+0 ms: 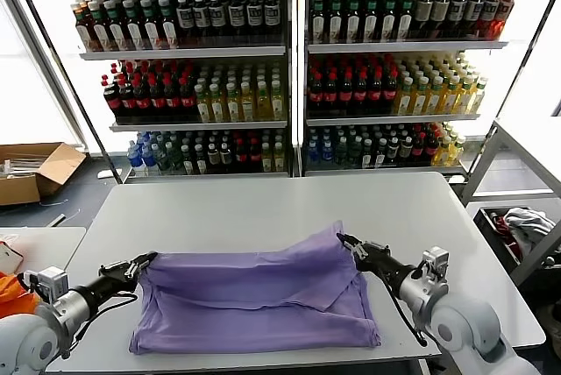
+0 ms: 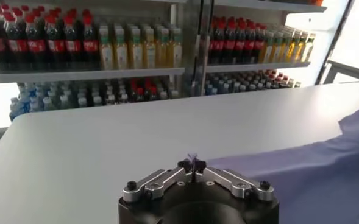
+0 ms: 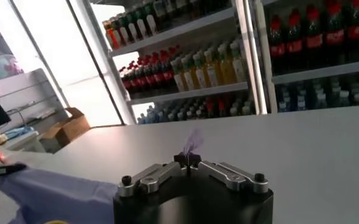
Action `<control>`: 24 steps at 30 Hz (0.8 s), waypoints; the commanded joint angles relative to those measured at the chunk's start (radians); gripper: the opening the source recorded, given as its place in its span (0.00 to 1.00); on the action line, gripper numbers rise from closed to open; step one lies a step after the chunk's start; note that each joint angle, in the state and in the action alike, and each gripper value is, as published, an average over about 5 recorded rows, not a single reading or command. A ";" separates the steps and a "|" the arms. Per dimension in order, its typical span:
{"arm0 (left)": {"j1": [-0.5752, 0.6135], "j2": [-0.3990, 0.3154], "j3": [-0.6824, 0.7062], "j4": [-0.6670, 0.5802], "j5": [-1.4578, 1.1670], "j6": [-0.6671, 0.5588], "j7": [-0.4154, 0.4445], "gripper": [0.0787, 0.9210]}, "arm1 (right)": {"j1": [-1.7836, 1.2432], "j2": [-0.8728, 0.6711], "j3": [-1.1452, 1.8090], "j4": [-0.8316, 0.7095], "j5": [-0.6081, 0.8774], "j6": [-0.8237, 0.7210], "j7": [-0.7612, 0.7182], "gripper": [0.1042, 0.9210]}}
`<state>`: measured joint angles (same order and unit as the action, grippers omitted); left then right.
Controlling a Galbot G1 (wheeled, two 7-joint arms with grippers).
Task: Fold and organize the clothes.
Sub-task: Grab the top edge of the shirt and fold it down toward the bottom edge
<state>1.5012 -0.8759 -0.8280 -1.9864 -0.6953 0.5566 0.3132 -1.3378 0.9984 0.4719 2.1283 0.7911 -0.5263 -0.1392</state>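
Right now I am holding the lavender T-shirt at two corners, one in each tool, and it is lying across the near half of the white counter, plain side up as far as I can see. My left tool is pinching the far left corner with its jaws closed tight on a small tuft of cloth; in the left wrist view that tuft is poking up between the closed tips of the left tool, with the rest of the shirt spreading away over the counter. My right tool is closed the same way on the far right corner, lifting it a little so the edge is peaking there; the right wrist view is showing a wisp of purple cloth standing up from the right tool.

I am judging this cloth to be light, soft and limp: it is sagging between my two grips and wrinkling along the far edge, so it is going to drape rather than keep any shape, and a thin pinch like mine could slip if I am pulling hard or unevenly. Corners and hems are the places to hold, since they are giving me control of a whole edge. Shelves of bottled drinks are standing well beyond the counter
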 commanded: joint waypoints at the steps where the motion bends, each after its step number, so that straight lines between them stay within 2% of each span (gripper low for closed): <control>1: 0.265 -0.037 -0.111 -0.112 0.036 -0.004 0.015 0.01 | -0.347 0.013 0.115 0.158 -0.126 0.032 -0.018 0.00; 7: 0.282 -0.069 -0.056 -0.103 0.109 -0.016 0.030 0.01 | -0.423 0.036 0.110 0.161 -0.307 0.035 0.014 0.00; 13: 0.277 -0.067 -0.054 -0.096 0.174 -0.001 0.030 0.01 | -0.426 0.041 0.126 0.160 -0.325 0.046 0.019 0.02; 17: 0.264 -0.069 -0.101 -0.111 0.161 0.003 0.015 0.05 | -0.412 0.054 0.150 0.174 -0.349 0.082 0.038 0.15; 21: 0.263 -0.084 -0.177 -0.133 0.082 -0.002 -0.014 0.17 | -0.372 0.072 0.173 0.193 -0.388 0.161 0.061 0.28; 24: 0.262 -0.101 -0.190 -0.154 0.028 -0.021 -0.080 0.27 | -0.320 0.087 0.185 0.148 -0.391 0.287 0.064 0.39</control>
<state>1.7376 -0.9465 -0.9286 -2.0930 -0.5854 0.5539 0.3174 -1.6764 1.0612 0.6198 2.2824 0.4821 -0.4137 -0.0998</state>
